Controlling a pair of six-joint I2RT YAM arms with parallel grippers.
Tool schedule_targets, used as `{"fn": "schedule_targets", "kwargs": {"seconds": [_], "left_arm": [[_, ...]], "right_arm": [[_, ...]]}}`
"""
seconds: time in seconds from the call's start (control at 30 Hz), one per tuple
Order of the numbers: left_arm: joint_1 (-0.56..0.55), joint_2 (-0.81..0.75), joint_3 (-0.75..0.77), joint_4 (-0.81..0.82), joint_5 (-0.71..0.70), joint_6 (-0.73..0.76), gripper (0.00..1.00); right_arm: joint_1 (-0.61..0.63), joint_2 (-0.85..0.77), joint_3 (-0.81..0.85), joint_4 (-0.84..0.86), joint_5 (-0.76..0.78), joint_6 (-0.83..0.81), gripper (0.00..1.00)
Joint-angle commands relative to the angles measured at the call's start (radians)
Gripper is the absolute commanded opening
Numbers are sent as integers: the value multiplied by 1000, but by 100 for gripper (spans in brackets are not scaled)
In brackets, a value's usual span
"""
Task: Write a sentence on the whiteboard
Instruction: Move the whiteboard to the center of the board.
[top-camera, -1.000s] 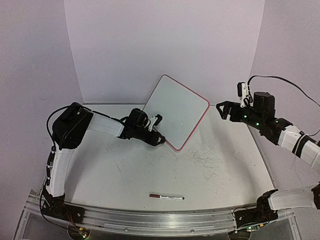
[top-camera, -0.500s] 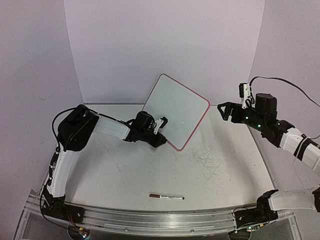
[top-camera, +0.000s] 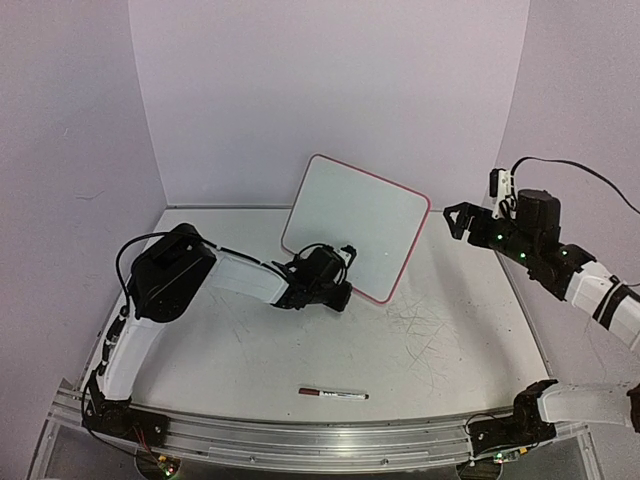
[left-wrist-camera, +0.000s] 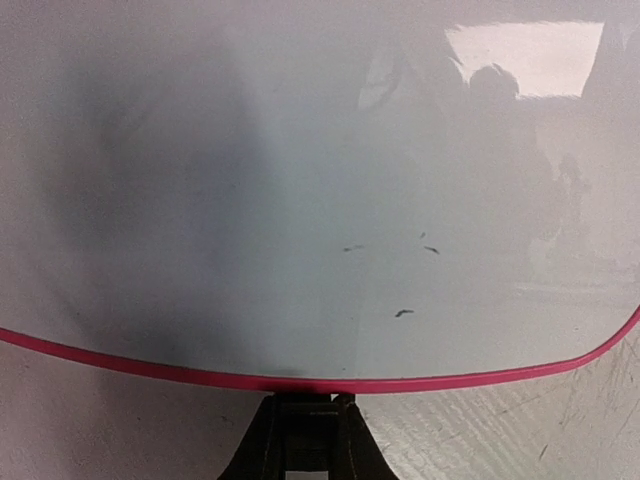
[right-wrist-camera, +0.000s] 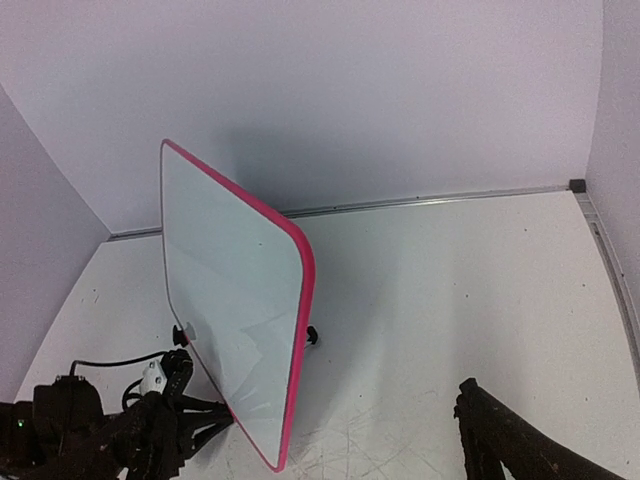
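Whiteboard position: the whiteboard (top-camera: 355, 225) stands raised at the back-middle of the table (top-camera: 250, 350), just in front of the back wall (top-camera: 330, 80).
Whiteboard facing: its white face is turned toward the arms and tipped back; the right wrist view shows it almost edge-on (right-wrist-camera: 235, 320), with the pink rim running down its near side.
Long axis: the long edges run across the table, slanting from back-left to front-right, so one lower corner sits lowest. Whether that corner touches the table cannot be told.
Board surface: a few small dark flecks (left-wrist-camera: 400, 313) and blurred reflections.
Left gripper: the left gripper (top-camera: 343, 292) is at the board's lower long edge, its dark fingers (left-wrist-camera: 285, 445) drawn together on the pink rim.
Right gripper: the right gripper (top-camera: 450, 220) hangs in the air to the right of the board, apart from it, its pincer spread wide.
Marker: a dark red marker (top-camera: 333, 394) lies flat near the front edge, pointing left to right, well apart from the board.
Surface: white tabletop, scuffed with grey scratches, thickest at right of centre.
Room: plain pale walls on three sides; a metal rail (top-camera: 300, 440) along the near edge.
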Motion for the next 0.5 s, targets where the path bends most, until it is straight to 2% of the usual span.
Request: {"fn": "schedule_targets", "kwargs": {"seconds": [0.0,0.1,0.23,0.47], "left_arm": [[-89,29,68,1,-79,-155,6],[-111,24,73,-5,-82,-203,28],[-119,-32,24,-7,-69,-215,48],[-117,-293,-202,-5,-122,-199,70]], "right_arm": [[2,-73,-13,-20,37,53,98],[1,-66,1,-42,-4,30,98],[26,-6,34,-92,-15,27,98],[218,145,127,-101,65,113,97]]}}
